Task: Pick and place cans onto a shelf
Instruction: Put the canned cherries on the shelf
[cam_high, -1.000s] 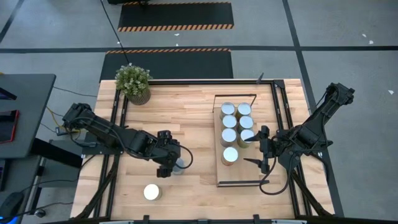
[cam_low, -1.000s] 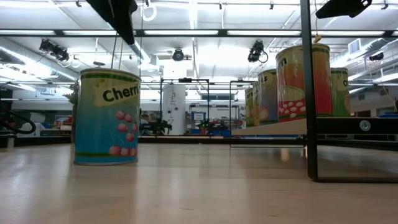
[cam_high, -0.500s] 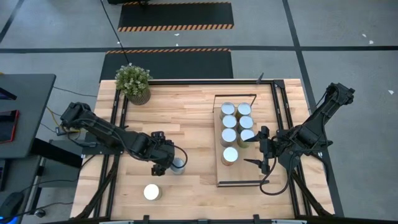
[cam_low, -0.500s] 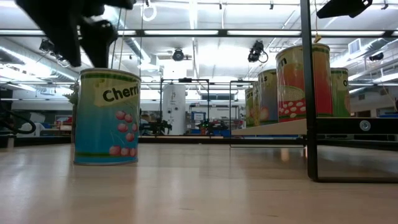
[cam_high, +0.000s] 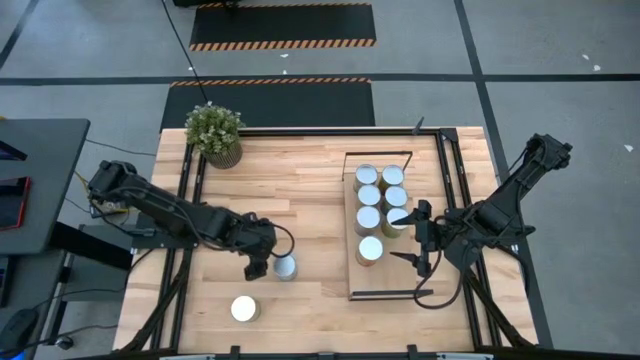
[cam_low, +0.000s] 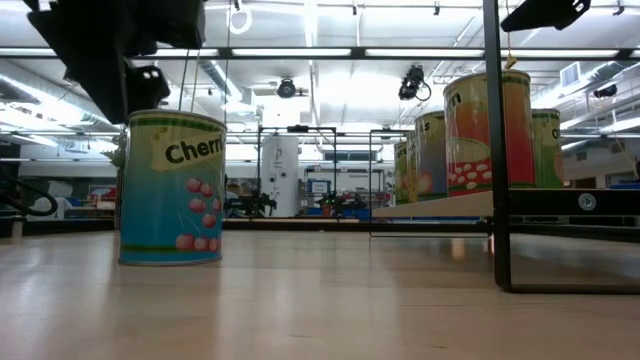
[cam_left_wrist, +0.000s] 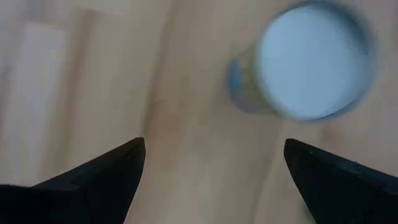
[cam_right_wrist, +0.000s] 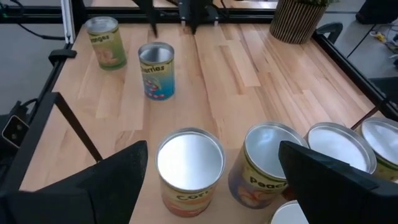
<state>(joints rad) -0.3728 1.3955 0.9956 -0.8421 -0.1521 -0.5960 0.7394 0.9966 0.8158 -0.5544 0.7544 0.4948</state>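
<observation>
A blue-sided can with a silver lid (cam_high: 285, 265) stands upright on the table, also in the low view (cam_low: 170, 188) and the left wrist view (cam_left_wrist: 311, 62). My left gripper (cam_high: 257, 266) is open and empty just left of it, above the table (cam_left_wrist: 214, 180). A second can with a bright white top (cam_high: 243, 309) stands nearer the front edge. Several cans (cam_high: 369, 219) stand on the light-wood shelf (cam_high: 385, 278). My right gripper (cam_high: 418, 238) is open and empty beside the shelf's right side, facing those cans (cam_right_wrist: 189, 165).
A potted plant (cam_high: 215, 132) stands at the far left corner. A black frame (cam_high: 445, 180) runs around the tabletop. Bare wood lies between the blue can and the shelf (cam_high: 320, 230).
My left gripper has moved toward the table's left edge, from over the blue can to beside it. The can stands where it was.
</observation>
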